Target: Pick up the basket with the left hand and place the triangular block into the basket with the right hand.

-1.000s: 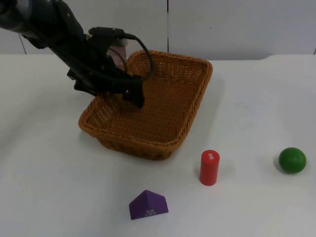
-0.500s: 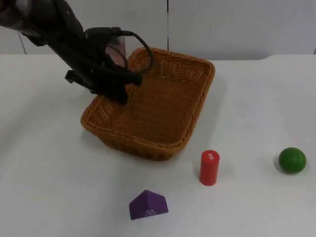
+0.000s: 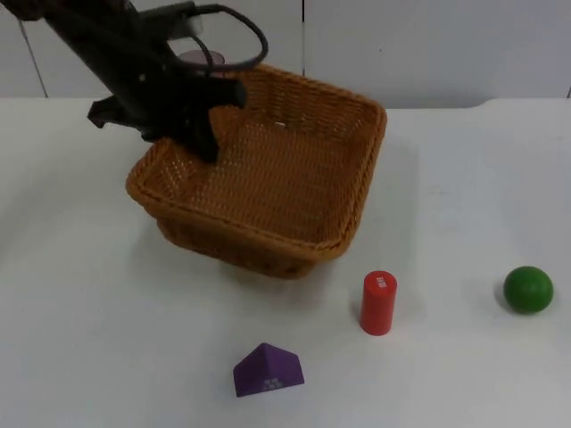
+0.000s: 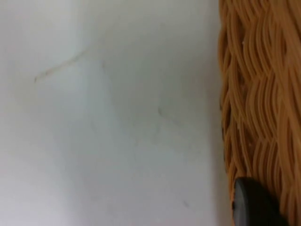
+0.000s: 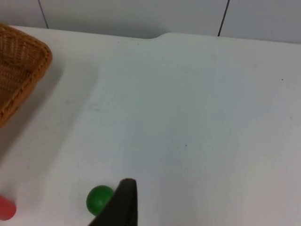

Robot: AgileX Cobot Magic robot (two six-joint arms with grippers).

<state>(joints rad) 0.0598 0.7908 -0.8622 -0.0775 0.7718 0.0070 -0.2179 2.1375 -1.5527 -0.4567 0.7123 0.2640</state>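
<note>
Wicker basket (image 3: 268,178) hangs tilted, its rim pinched by the left gripper (image 3: 203,134) — it could slip. Right gripper's fingers — cannot tell; purple block (image 3: 268,369) waits.

The left arm is reaching in from the surface's far left corner, slanting down and forward. Its left gripper (image 3: 207,134) is clamping onto the basket (image 3: 268,178) at the rim's left side, one fingertip (image 4: 251,205) pressing against the weave. The right gripper (image 5: 120,207) is waiting above the surface's right side.
</note>
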